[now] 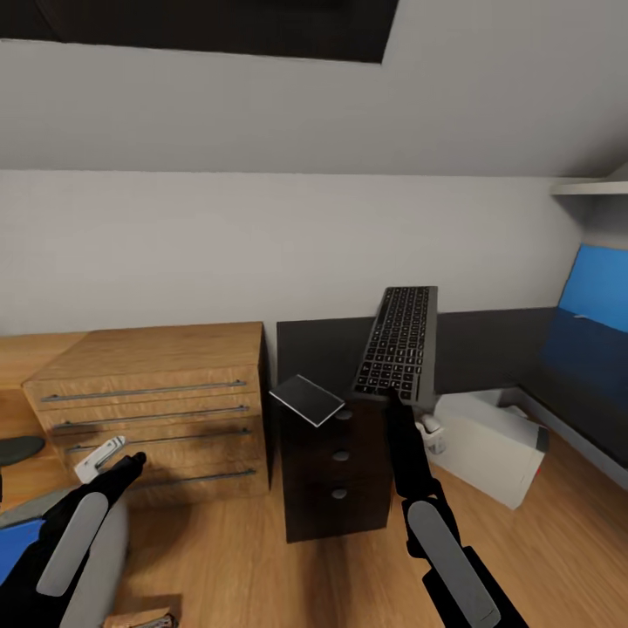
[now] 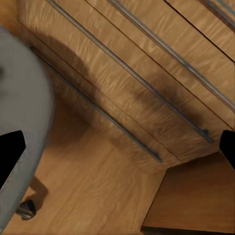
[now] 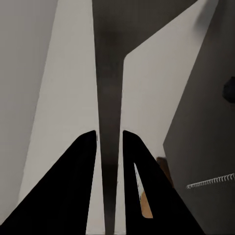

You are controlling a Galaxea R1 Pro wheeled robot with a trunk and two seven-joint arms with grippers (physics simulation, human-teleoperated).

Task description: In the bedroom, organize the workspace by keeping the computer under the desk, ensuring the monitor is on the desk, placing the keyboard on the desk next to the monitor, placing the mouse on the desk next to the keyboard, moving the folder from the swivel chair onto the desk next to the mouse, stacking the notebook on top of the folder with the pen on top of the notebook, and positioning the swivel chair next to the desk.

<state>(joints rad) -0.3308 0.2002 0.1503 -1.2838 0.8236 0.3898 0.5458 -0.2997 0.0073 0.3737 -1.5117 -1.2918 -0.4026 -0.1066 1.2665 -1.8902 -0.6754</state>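
Head view: the right pincer is clamped on the near edge of the keyboard, holding it tilted up above the black drawer cabinet, in front of the desk. The notebook lies on the cabinet's top corner. The computer stands on the floor under the desk. The left pincer hangs with fingers apart before the wooden drawer chest, beside the swivel chair.

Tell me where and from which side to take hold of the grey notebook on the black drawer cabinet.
Grip the notebook by the corner that juts past the black drawer cabinet toward the wooden drawer chest. It lies flat and thin, so come in level from that side with the free left end effector, one finger above and one below. The right end effector already holds the keyboard.
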